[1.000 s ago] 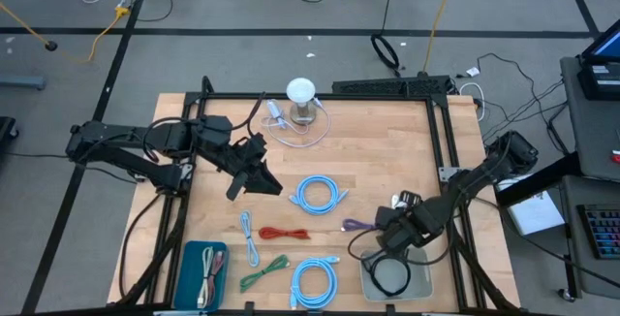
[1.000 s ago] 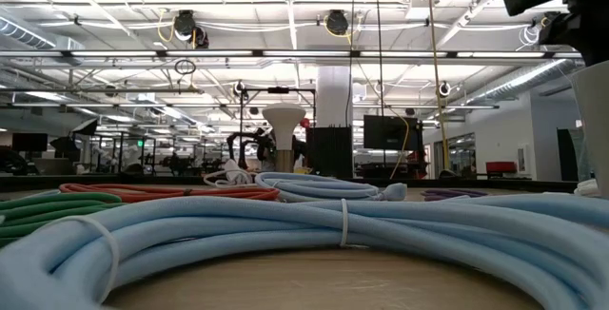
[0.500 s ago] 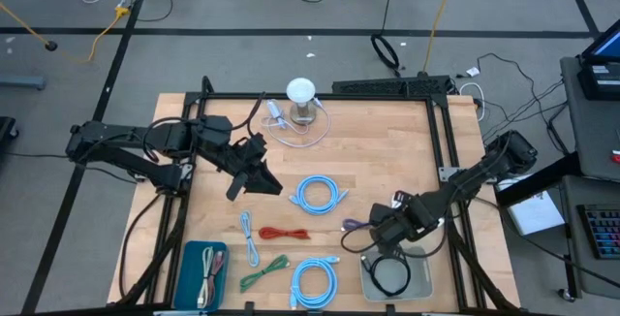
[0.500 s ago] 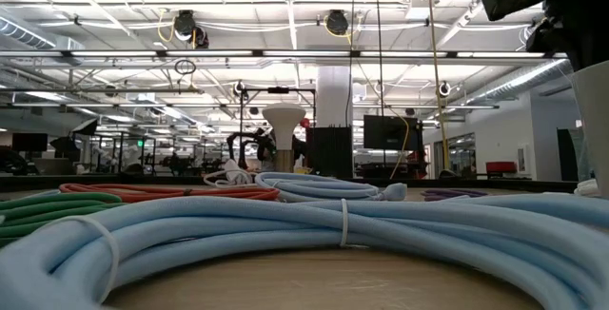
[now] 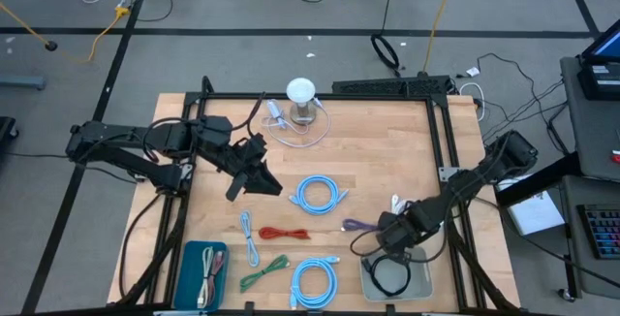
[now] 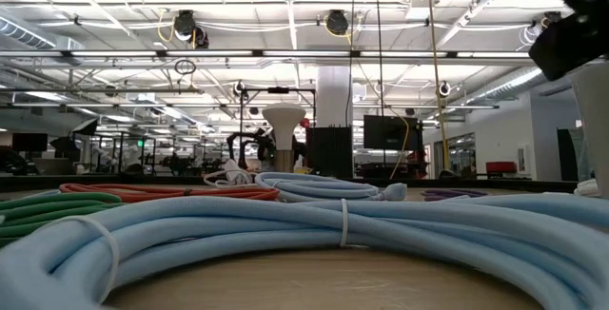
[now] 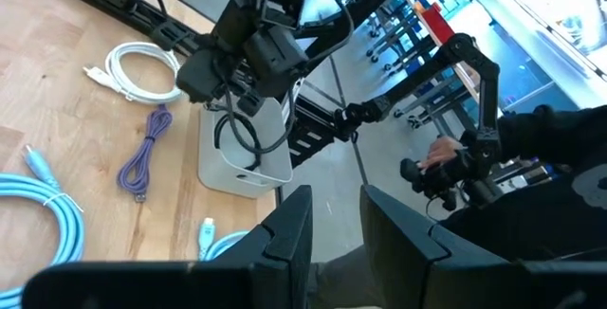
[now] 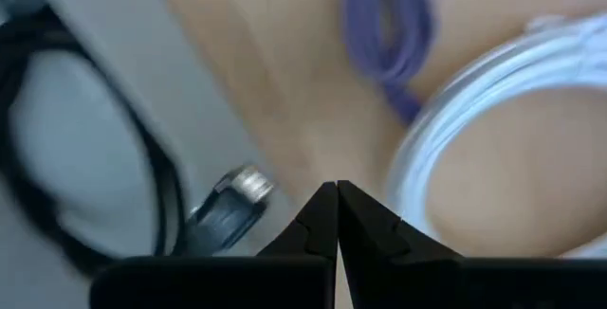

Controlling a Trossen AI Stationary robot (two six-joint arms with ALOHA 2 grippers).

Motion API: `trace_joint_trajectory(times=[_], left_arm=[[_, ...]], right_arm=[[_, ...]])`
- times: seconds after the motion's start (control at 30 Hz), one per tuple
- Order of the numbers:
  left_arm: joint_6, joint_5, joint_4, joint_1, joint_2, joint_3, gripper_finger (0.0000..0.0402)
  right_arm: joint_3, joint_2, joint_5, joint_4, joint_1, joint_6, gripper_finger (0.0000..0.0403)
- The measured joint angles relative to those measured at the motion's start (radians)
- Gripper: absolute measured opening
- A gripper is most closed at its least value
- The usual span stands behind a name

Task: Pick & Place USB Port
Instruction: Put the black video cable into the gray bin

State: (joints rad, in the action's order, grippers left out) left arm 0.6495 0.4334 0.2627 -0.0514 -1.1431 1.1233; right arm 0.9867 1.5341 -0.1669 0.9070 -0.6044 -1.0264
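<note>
A cable (image 5: pixel 391 275) lies in the tray (image 5: pixel 420 287) (table's front right corner).

No text, label, brand, number or sign can be read in any view. The cables, the trays and the arms show no lettering. Anything in the room behind is too small to read.

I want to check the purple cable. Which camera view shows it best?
The left wrist view shows the purple cable best: whole and unobstructed. The high view shows it small; the right wrist view only partly; the low view edge-on.
</note>
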Motion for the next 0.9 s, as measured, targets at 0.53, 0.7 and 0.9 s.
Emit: trace_joint_trajectory(times=[0.53, 0.7, 0.9], left_arm=[[-0.013, -0.016, 0.004, -0.001, 0.0, 0.0, 0.0093], [-0.002, -0.016, 0.004, -0.005, 0.0, 0.0, 0.0093], [-0.001, -0.017, 0.003, -0.016, 0.0, 0.0, 0.0093]], right_arm=[[0.119, -0.009, 0.205, 0.142, -0.014, -0.043, 0.0], [0.117, -0.009, 0.186, 0.066, 0.01, 0.012, 0.0], [0.117, -0.009, 0.14, 0.067, 0.022, 0.045, 0.0]])
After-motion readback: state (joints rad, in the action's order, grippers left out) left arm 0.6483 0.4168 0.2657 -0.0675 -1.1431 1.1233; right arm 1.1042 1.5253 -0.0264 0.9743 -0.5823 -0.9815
